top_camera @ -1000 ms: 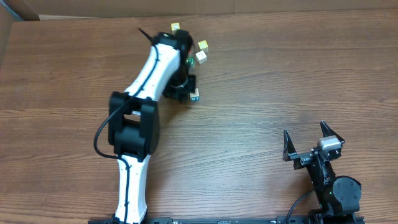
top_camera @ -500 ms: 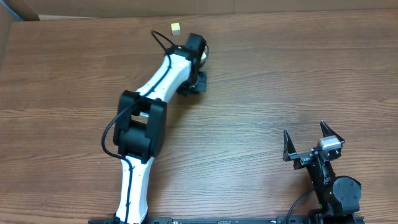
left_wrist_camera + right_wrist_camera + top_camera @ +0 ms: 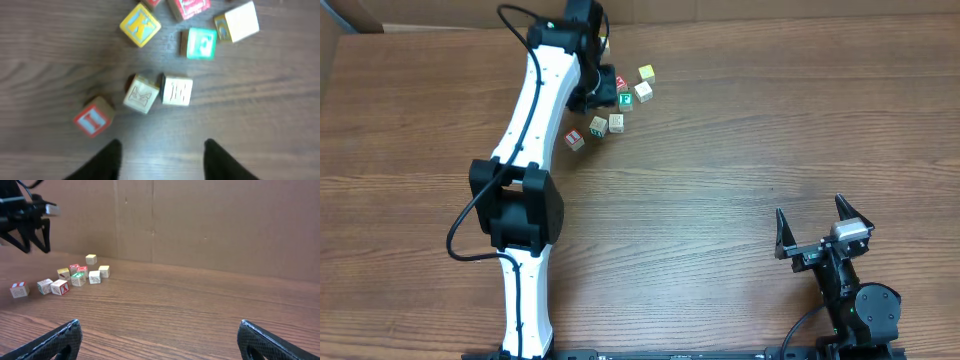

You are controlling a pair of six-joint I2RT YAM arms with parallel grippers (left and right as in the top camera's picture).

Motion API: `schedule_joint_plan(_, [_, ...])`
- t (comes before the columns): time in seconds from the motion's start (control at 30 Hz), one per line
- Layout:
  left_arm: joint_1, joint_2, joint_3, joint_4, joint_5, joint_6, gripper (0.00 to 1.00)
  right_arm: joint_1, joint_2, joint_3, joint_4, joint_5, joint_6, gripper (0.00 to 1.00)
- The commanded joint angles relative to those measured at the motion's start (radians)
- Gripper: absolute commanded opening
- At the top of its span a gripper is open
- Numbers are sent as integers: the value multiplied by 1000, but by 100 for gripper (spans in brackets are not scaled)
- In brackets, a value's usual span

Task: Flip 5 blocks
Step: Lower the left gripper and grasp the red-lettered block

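Several small cubes clustered in the left wrist view, not all meant for flipping: among them a yellow-topped cube with a blue figure, and a red-topped cube cut off by the upper edge. From overhead, the white left arm stretched along the cluster's left side, covering the wood there. Nothing between the left gripper and the tabletop below. Dark fingertips about half spread, clasping nothing, hanging just short of the nearest cubes. At the near right corner, well apart from everything else, the right gripper, jaws thrown fully wide and empty.

Underneath it all, a brown wood-grain table with a matt finish. Behind it, seen from the right wrist, a plain cardboard wall.

As for the blocks: grouped near the far edge, left of centre, just beside the left gripper. Pale wooden faces with coloured print.

- A green "F" block, letter up, just beside a pale blank-topped block on its right.
- Lower down, two pale blocks side by side, almost touching, with faint line drawings too blurred to read.
- Off to the lower left, alone and turned askew, the red "I" block.
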Motion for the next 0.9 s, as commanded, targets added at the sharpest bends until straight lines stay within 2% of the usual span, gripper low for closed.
schedule_joint_plan(0.0, [31,3,32,-62,-75,2,64,-5,-7,-10,4,-1,-1,100])
schedule_joint_plan(0.07, [50,5,18,-99,-109,-31,79,-5,-7,-10,4,-1,0,100])
schedule_joint_plan(0.2, [86,7,-39,-103,-111,-95,80,-5,-7,-10,4,-1,0,100])
schedule_joint_plan(0.37, [124,9,-152,-23,-69,-166,75,-5,-7,-10,4,-1,0,100])
schedule_joint_plan(0.63, [129,9,-322,168,25,-167,56,-5,-7,-10,4,-1,0,100])
schedule_joint_plan(0.87, [132,9,-353,199,27,-194,47,-5,-7,-10,4,-1,0,100])
